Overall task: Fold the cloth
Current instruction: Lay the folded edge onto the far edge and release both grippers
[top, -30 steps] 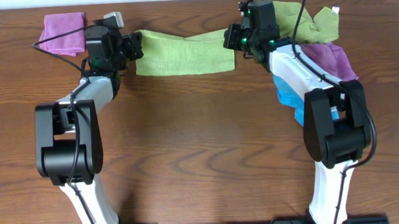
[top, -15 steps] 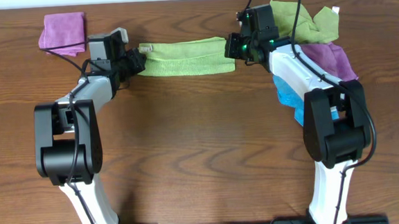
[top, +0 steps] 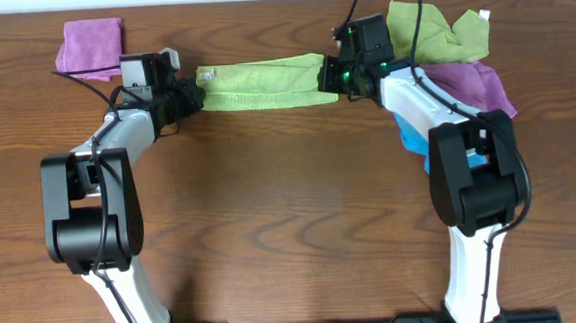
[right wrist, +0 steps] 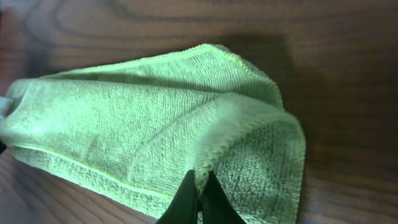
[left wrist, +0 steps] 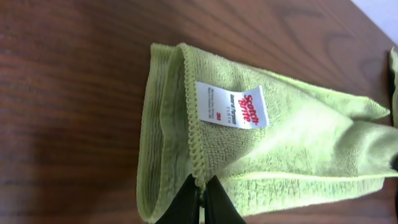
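Observation:
A light green cloth point(top: 261, 83) lies folded into a long narrow strip across the far middle of the table. My left gripper point(top: 197, 87) is shut on the hemmed edge at its left end, beside a white label point(left wrist: 231, 106); the cloth point(left wrist: 261, 149) fills the left wrist view, where the jaws point(left wrist: 202, 186) pinch the hem. My right gripper point(top: 329, 75) is shut on the top layer's edge at the right end; the right wrist view shows the cloth point(right wrist: 143, 137) doubled over under the jaws point(right wrist: 200, 183).
A folded purple cloth point(top: 91, 45) lies at the far left corner. A heap at the far right holds a green cloth point(top: 440, 27), a purple cloth point(top: 479, 85) and a blue cloth point(top: 414, 139). Wood table point(top: 291, 211) spreads in front.
Both grippers lowered the cloth's held edge and brought it slightly toward the near side, so the narrow doubled strip now lies flatter on the table.

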Robot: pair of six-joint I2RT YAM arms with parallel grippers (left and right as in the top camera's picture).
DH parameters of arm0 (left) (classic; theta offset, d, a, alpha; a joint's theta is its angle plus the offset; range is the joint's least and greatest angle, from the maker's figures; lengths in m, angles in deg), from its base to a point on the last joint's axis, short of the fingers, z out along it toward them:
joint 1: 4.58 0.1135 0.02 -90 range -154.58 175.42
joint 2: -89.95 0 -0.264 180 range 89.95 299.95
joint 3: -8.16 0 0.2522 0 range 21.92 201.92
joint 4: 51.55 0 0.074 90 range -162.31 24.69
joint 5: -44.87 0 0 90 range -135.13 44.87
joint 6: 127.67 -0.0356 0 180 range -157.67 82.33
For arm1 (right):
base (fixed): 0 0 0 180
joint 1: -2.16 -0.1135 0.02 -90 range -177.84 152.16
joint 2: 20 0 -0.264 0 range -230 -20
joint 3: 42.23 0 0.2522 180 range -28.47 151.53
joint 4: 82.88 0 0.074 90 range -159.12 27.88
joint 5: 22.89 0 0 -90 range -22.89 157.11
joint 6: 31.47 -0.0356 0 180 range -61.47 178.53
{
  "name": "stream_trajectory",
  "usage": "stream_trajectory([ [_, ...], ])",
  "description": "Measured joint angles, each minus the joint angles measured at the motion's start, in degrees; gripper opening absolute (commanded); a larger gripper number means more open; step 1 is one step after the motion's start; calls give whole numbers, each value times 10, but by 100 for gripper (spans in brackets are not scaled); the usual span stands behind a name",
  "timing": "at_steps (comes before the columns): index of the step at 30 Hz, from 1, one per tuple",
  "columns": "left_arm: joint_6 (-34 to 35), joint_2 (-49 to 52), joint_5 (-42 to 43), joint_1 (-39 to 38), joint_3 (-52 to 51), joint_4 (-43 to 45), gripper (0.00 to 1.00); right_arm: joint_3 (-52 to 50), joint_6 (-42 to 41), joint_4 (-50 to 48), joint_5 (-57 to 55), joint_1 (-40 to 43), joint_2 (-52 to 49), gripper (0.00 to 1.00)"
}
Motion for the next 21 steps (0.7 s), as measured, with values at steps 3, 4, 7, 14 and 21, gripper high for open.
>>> stream_trajectory([
  [3,-1,0,0,0,0,-16,6,0,0,0,0,0,0,2],
  [4,-1,0,0,0,0,-21,5,0,0,1,-1,0,0,2],
  [7,-3,0,-3,0,0,-27,6,0,0,3,-1,0,0,18],
  [14,-24,0,-11,1,0,-24,53,0,8,2,-5,0,0,63],
  [21,-58,-10,4,14,2,-26,54,54,44,77,0,3,0,73],
])
